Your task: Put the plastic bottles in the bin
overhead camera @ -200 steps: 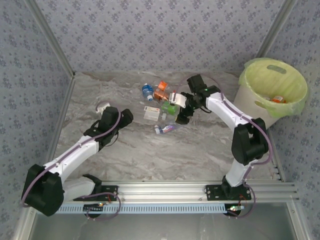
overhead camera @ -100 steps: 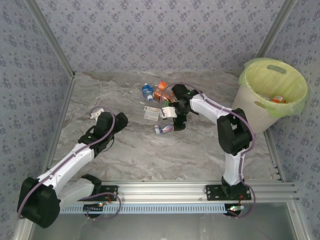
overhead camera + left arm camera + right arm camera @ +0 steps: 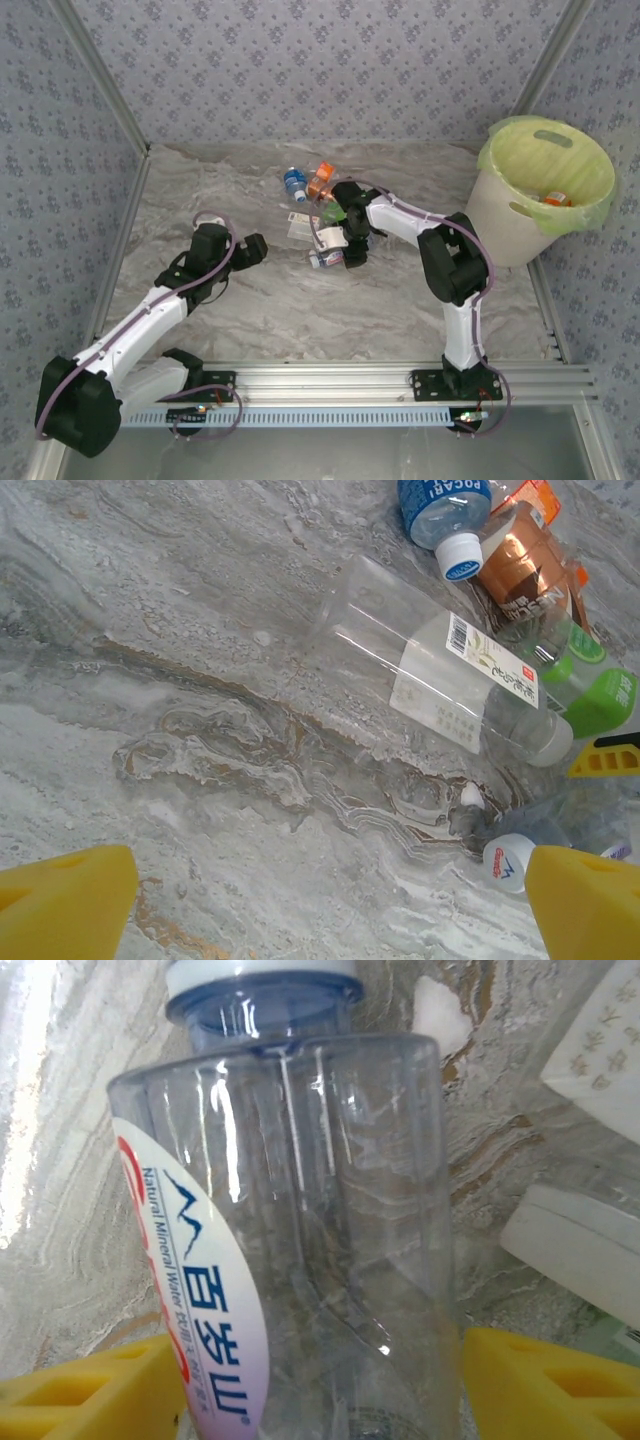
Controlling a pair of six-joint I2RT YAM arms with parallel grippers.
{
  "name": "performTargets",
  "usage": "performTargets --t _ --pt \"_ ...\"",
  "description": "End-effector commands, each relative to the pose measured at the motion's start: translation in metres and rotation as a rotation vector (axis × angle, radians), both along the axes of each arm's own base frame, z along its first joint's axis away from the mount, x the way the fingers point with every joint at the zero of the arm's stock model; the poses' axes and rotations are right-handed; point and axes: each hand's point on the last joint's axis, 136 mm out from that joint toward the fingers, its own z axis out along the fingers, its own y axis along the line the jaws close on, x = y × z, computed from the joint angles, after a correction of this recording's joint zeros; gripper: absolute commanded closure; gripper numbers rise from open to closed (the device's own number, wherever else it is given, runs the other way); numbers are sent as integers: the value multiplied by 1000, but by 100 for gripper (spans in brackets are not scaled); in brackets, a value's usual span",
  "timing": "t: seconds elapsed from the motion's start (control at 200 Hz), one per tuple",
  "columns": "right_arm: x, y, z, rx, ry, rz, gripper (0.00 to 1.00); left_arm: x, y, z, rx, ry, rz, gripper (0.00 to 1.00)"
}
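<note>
Right wrist view has a small clear plastic bottle (image 3: pixel 330 1210) with a white cap and a red-and-white label lying between the right gripper's (image 3: pixel 320 1360) yellow fingers (image 3: pixel 540 1380), one at each flank; whether they squeeze it cannot be told. It rests on the grey marbled worktop (image 3: pixel 300 310), midway across and about midway between the near and far edges. It lies beside a white-labelled clear bottle (image 3: pixel 440 670), a blue-labelled bottle (image 3: pixel 445 505), a crushed orange bottle (image 3: pixel 520 570) and a green-labelled bottle (image 3: pixel 595 685). The left gripper (image 3: pixel 330 900) hangs over the worktop left of this cluster, fingers spread, grasping nothing. The cream-white round plastic bin (image 3: pixel 495 215), lined with a lime-green bag, stands at the far right corner.
</note>
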Motion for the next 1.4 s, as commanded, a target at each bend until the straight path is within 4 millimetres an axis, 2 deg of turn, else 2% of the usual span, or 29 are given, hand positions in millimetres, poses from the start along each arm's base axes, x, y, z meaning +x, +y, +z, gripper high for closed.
performTargets --t 0.0,0.175,0.36,0.675,0.874,1.039,1.059,1.074,1.104,1.219,1.394 --pt "-4 0 -15 -28 9 11 27 6 -3 15 0 -26 -19 0" --pt "1 -1 -26 -39 -18 12 28 3 -1 11 9 -11 -16 0" --pt "2 -2 -18 -25 -36 -13 35 4 1 11 11 -13 -3 0" --pt "-6 0 29 80 -104 -81 46 16 -9 13 -9 -14 -16 0" --pt "-18 5 72 233 -127 -170 51 25 -9 21 -29 -39 19 1" --pt "-18 4 135 444 -184 -312 50 32 -3 23 -38 -55 82 1" --pt "-17 2 143 464 -190 -333 51 33 -2 23 -39 -55 87 0" --pt "-22 -3 138 461 -180 -347 51 34 -2 22 -40 -55 92 1" --pt "-22 -5 145 490 -192 -369 54 35 -2 22 -42 -57 100 1" --pt "-20 -19 184 638 -262 -476 62 40 -3 21 -54 -56 117 1" --pt "-12 -58 236 831 -287 -705 63 46 -9 18 -67 -37 111 1"
